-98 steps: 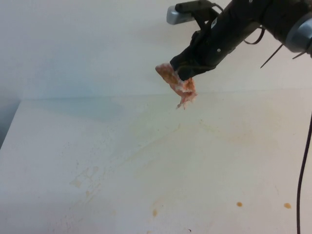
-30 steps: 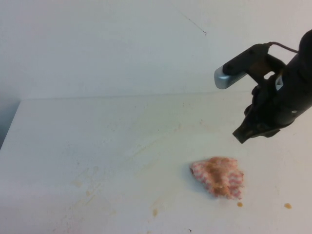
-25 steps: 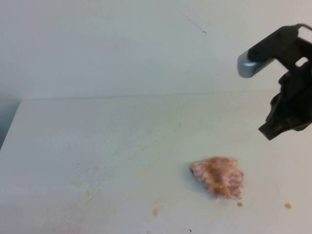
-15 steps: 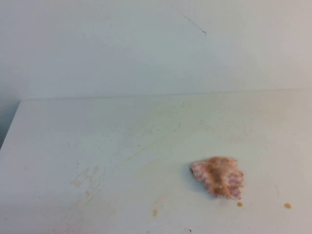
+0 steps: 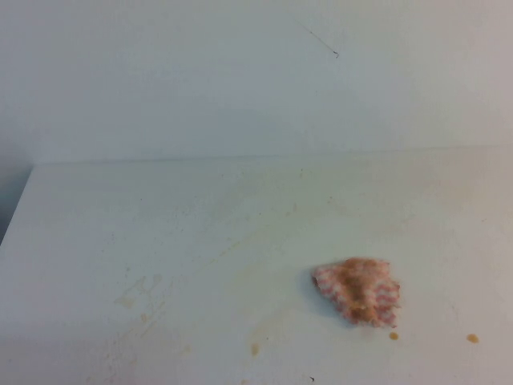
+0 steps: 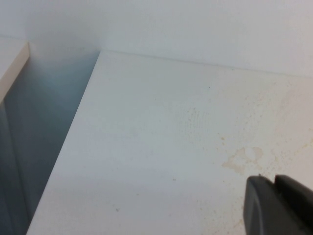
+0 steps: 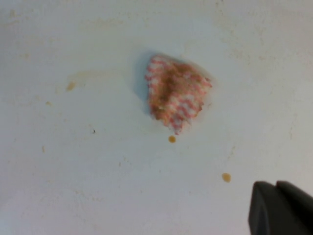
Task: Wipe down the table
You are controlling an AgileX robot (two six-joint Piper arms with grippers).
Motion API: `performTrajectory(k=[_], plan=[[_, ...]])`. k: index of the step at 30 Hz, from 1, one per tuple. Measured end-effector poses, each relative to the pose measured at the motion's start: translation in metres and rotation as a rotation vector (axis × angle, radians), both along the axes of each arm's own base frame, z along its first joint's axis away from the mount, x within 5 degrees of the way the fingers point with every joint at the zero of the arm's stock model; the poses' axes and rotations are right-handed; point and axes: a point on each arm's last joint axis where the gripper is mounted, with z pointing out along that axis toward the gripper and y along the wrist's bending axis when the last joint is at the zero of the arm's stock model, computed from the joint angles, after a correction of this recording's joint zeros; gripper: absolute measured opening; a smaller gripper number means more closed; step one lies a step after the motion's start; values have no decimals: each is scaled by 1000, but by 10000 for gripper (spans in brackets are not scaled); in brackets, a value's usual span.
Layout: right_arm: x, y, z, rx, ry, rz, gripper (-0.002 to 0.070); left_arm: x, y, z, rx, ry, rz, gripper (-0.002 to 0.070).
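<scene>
Moved: right arm, pulled off to the right and out of the high view; rag, carried in the air earlier, let go and left lying.
High view, rag (image 5: 358, 290): crumpled, pink-striped, soiled brown, flat on the table (image 5: 160, 241), right of centre and toward the near edge; touched by nothing.
High view, dirt: orange drops (image 5: 393, 335) just near-side of the rag, more further right and left; faint streaks across the middle.
High view, arms: neither in sight.
Left wrist view, left gripper (image 6: 274, 188): above the left part of the table, well apart from the rag; pressed together, nothing held.
Left wrist view, surface: pale brown smear (image 6: 242, 159) just past the tips.
Right wrist view, right gripper (image 7: 276, 191): raised over the table, off to one side of the rag (image 7: 175, 93); closed fully, empty.
Right wrist view, dirt: orange drops (image 7: 171, 139) beside the rag, unwiped.
Risk, judged: task likely unfinished with spots left; a closed pincer lowered onto the rag would only push it about, not pick it up.
Risk, rag: already soiled, so more likely to spread stains than to lift them.
</scene>
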Motion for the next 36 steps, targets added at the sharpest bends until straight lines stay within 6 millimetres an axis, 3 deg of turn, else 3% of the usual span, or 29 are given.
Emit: performTrajectory(k=[6,10,16,20,24,28,36], plan=[[-30,-36,24,101,-105,-138,-2,0,0,0,0,0,0,-4],[-70,-61,42,123,-248,-234,-2,0,0,0,0,0,0,-4],[-135,-79,56,124,-455,-258,-2,0,0,0,0,0,0,-4],[-159,-89,53,36,-571,-245,-2,0,0,0,0,0,0,-4],[-156,-95,37,-15,-730,-276,-2,0,0,0,0,0,0,-4],[-147,-96,6,-46,-815,-299,-2,0,0,0,0,0,0,-4],[-134,-96,-95,-103,-733,-376,-2,0,0,0,0,0,0,-4]])
